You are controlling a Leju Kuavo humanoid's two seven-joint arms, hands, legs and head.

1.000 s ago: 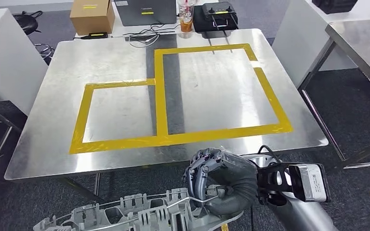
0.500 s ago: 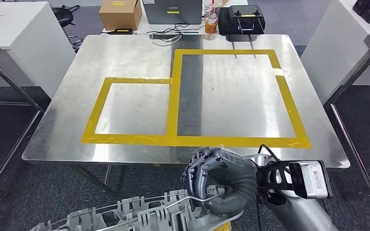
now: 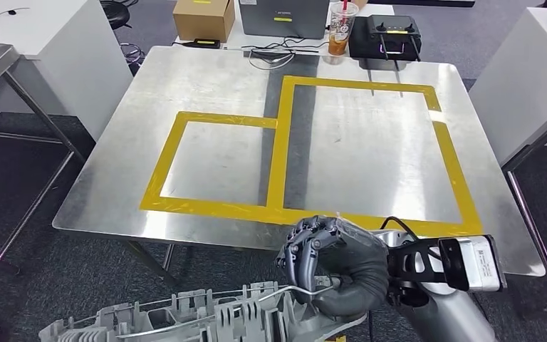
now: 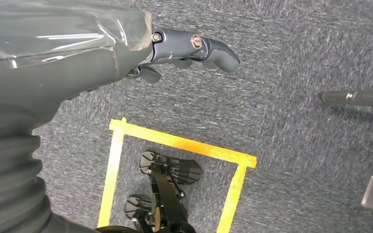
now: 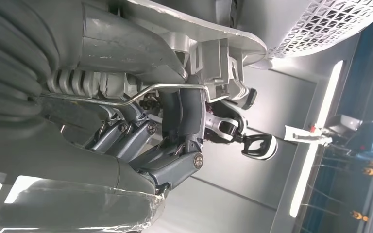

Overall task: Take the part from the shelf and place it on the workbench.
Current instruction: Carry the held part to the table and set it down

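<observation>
Head view: the part, a grey ribbed casting, is held low before the desk by the right hand, fingers clasped round its wire rod, presumably for carrying. The left hand hangs over carpet, fingers holding nothing.

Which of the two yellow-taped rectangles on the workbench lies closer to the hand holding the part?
The larger rectangle; its near edge sits just beyond the right hand.
</observation>
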